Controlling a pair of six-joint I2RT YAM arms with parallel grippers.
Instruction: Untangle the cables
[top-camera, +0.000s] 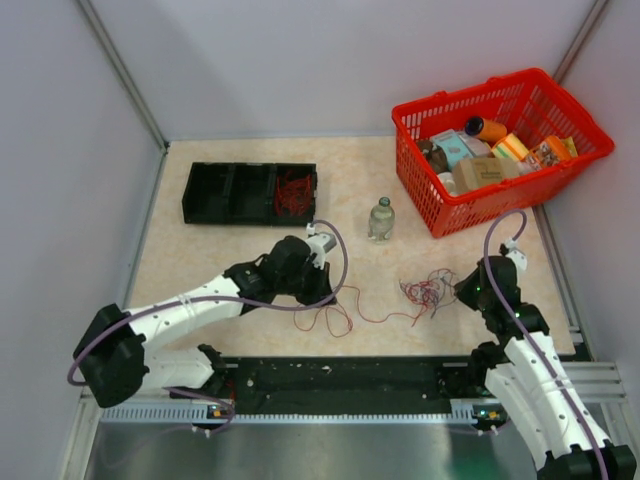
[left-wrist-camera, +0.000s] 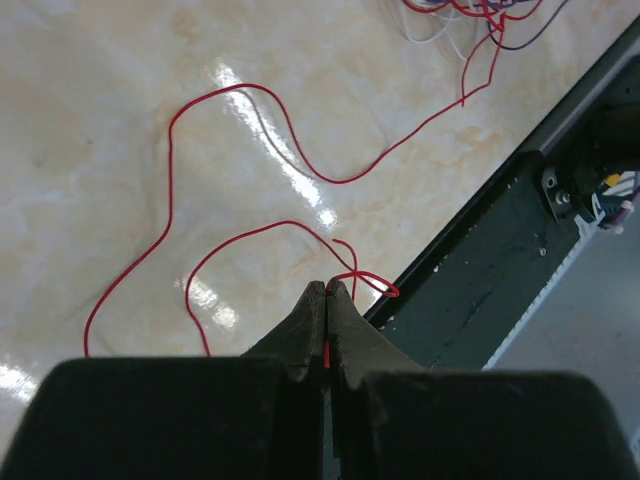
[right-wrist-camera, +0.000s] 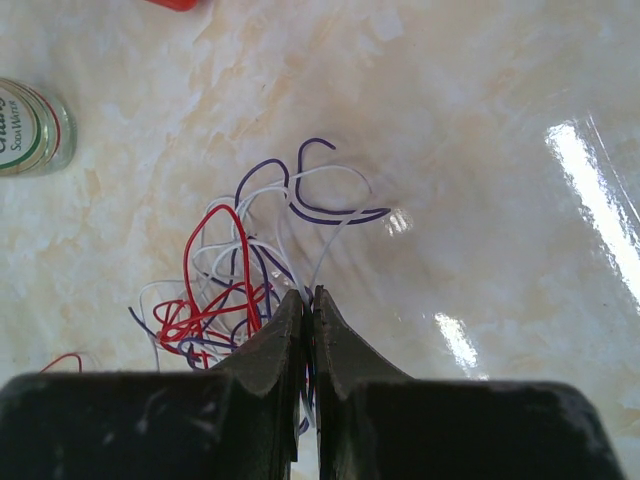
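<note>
A tangle of red, white and purple cables (top-camera: 425, 292) lies on the table right of centre. One long red cable (top-camera: 375, 318) runs out of it leftward in loose loops. My left gripper (top-camera: 318, 292) is shut on that red cable (left-wrist-camera: 262, 226), the strand pinched between the fingertips (left-wrist-camera: 327, 287). At the tangle's right edge my right gripper (top-camera: 462, 292) is shut on white and purple cables (right-wrist-camera: 300, 210), which run down between its fingers. The rest of the tangle (right-wrist-camera: 205, 300) sits just left of the right gripper (right-wrist-camera: 308, 293).
A small clear bottle (top-camera: 381, 218) stands behind the tangle. A red basket (top-camera: 505, 150) of groceries sits at the back right. A black compartment tray (top-camera: 250, 192) at the back left holds red cables (top-camera: 294, 190). A dark rail (top-camera: 340, 375) runs along the near edge.
</note>
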